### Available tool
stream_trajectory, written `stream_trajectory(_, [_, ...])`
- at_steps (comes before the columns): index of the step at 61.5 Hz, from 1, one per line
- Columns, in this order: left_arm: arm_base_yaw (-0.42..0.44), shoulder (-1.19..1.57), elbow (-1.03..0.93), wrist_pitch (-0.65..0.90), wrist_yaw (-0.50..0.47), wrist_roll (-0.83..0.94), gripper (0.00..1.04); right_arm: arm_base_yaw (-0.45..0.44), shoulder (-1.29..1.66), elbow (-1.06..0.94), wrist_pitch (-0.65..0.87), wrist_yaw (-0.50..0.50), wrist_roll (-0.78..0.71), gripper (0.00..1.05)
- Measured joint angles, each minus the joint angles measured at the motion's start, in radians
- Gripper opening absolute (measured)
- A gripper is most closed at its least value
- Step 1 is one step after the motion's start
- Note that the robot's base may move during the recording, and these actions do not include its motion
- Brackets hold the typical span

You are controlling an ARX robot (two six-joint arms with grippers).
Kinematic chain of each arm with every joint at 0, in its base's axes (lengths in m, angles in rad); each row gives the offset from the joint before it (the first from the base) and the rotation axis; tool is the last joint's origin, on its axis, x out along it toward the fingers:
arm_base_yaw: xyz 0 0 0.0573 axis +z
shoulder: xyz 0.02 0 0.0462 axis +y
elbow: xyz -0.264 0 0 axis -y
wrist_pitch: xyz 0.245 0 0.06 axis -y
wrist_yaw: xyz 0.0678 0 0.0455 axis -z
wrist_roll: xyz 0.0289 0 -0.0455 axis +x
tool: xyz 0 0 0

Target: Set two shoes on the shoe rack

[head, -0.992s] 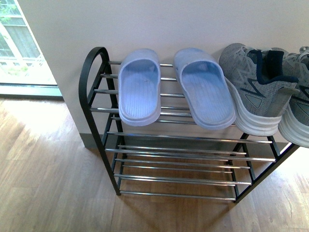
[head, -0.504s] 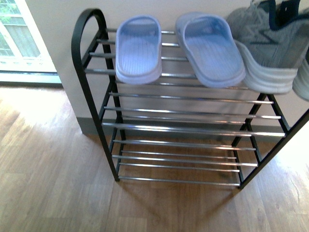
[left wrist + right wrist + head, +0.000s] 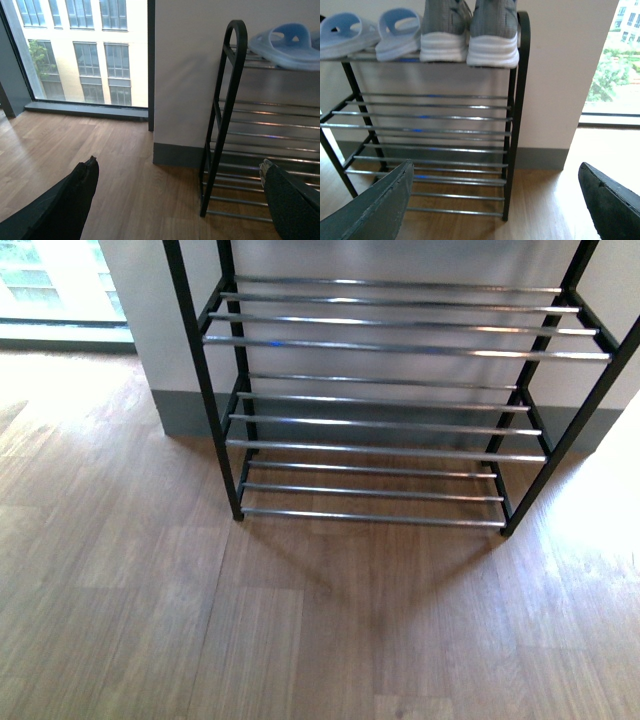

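Observation:
The two grey sneakers with thick white soles stand side by side on the top shelf of the shoe rack, at its end by the rounded black side. The front view shows only the rack's lower chrome shelves; the shoes are out of that view. The left wrist view shows the rack's other rounded end. My left gripper is open and empty, above the wood floor beside the rack. My right gripper is open and empty, in front of the rack's lower shelves.
Two light blue slippers lie on the top shelf next to the sneakers; one also shows in the left wrist view. A white wall with grey skirting is behind the rack. Large windows reach the wood floor.
The front view has tilted down: the top shelf with slippers and sneakers has left the picture, and more floor shows.

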Motion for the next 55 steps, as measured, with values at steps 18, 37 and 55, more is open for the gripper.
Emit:
stream_trajectory(18, [0.000,0.000,0.000,0.000,0.000,0.000,0.95,0.000,0.000,0.000,-0.001,0.000,0.000,0.96])
stream_trajectory(37, [0.000,0.000,0.000,0.000,0.000,0.000,0.95,0.000,0.000,0.000,-0.001,0.000,0.000,0.96])
stream_trajectory(55, [0.000,0.000,0.000,0.000,0.001,0.000,0.95,0.000,0.000,0.000,-0.001,0.003,0.000,0.96])
